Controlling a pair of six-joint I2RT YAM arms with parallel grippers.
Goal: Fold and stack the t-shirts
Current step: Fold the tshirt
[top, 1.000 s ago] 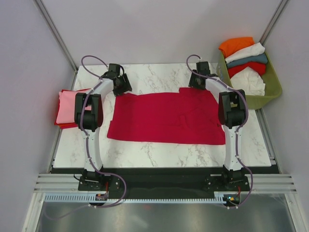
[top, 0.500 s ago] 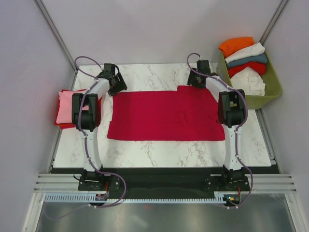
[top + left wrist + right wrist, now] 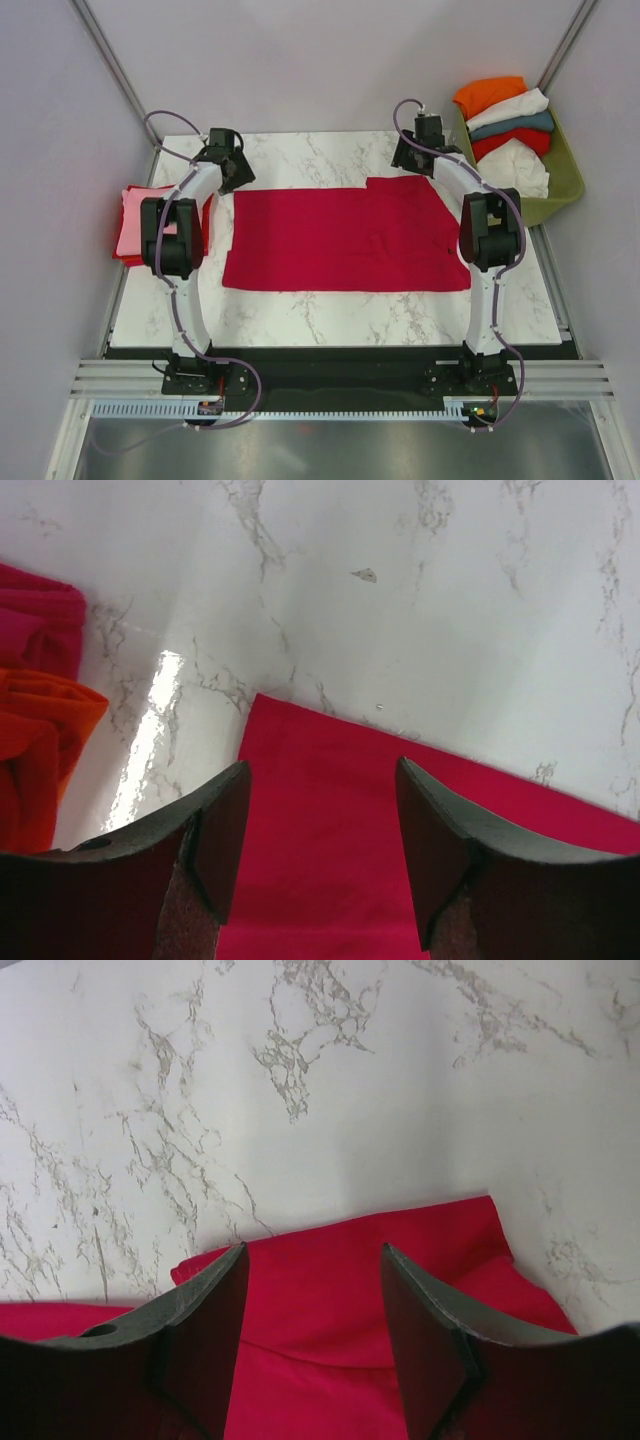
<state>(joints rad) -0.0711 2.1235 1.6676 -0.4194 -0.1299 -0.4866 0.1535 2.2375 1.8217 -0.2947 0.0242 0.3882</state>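
Lying flat on the glossy marble table [image 3: 330, 315], seen from above, the crimson t-shirt [image 3: 345, 240] looks light, limp and easily rumpled; its far corners seem the best holds. Left wrist: the left tool [image 3: 320, 780] gapes wide by the far-left corner. Right wrist: the right tool [image 3: 310, 1260] is equally wide at the far-right corner. Plain grey walls [image 3: 320, 60] stand close around.

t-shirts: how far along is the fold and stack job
Done: a folded stack, pink shirt on top, sits at the left edge of the table. In hand: the crimson shirt lies folded in half lengthwise; the left gripper and right gripper hover open over its far corners, gripping nothing. Left: folding it further, plus the shirts piled in the green basket.
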